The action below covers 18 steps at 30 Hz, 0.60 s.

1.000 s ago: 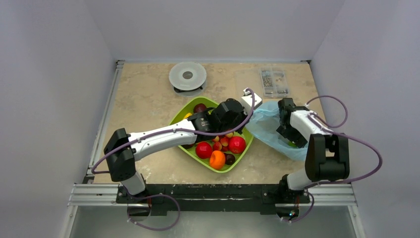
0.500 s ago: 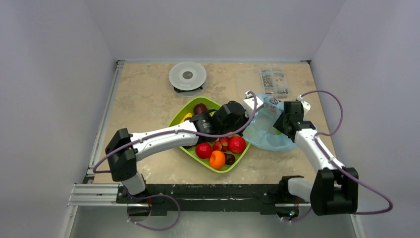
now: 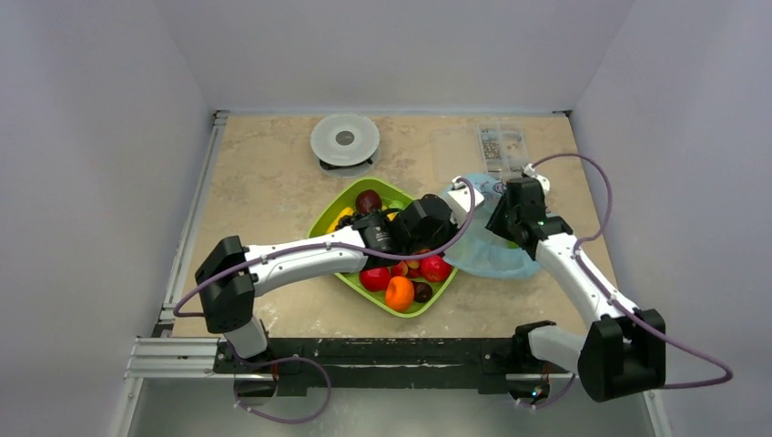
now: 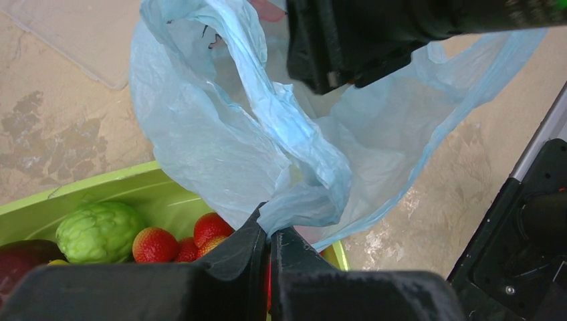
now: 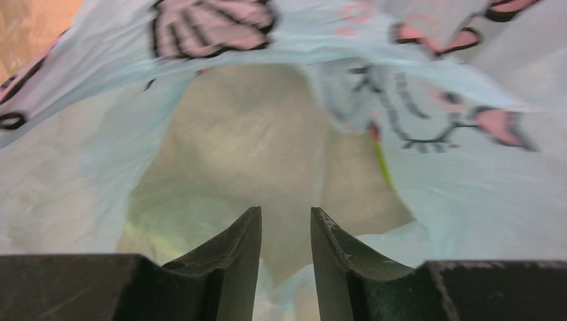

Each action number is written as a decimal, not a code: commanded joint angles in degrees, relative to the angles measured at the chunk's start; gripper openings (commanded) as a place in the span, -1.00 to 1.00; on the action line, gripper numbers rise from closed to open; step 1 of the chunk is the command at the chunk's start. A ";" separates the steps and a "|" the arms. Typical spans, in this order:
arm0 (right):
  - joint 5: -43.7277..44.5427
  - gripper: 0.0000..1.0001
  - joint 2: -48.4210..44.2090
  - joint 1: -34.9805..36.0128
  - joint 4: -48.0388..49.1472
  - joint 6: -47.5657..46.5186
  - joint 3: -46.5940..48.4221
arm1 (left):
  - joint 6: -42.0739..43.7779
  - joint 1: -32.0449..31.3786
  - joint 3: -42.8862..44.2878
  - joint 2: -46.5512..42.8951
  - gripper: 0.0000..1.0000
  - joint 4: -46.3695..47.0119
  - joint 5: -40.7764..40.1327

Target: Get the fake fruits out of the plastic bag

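Blue plastic bag (image 4: 220, 134) sits just right of the green tray (image 3: 319, 223), where the fake fruits (image 3: 399, 293) rest. Your left gripper (image 4: 269, 233) is closed tight on a bag fold; your right gripper (image 5: 285, 224), jaws slightly apart, holds nothing.

The right tool (image 3: 506, 217) has swung leftward and farther out over the plastic bag (image 3: 496, 259).

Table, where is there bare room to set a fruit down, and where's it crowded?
Bare: the table strip between left rail and tray, and the near strip between tray and arm bases. Crowded: the tray, full of fruit; the bag beside it, pinched by the left gripper, right gripper at its mouth; disc and box along the far edge.
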 commanded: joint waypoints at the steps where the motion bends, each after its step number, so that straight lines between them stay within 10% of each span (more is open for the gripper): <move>1: 3.87 -0.36 6.52 5.00 0.06 -0.64 4.99 | 0.47 -0.44 -0.17 0.21 -1.00 3.19 -0.84; 18: 34.36 0.11 21.34 5.84 -12.18 3.87 14.26 | 1.13 -0.66 -0.06 0.03 -1.00 3.40 -2.04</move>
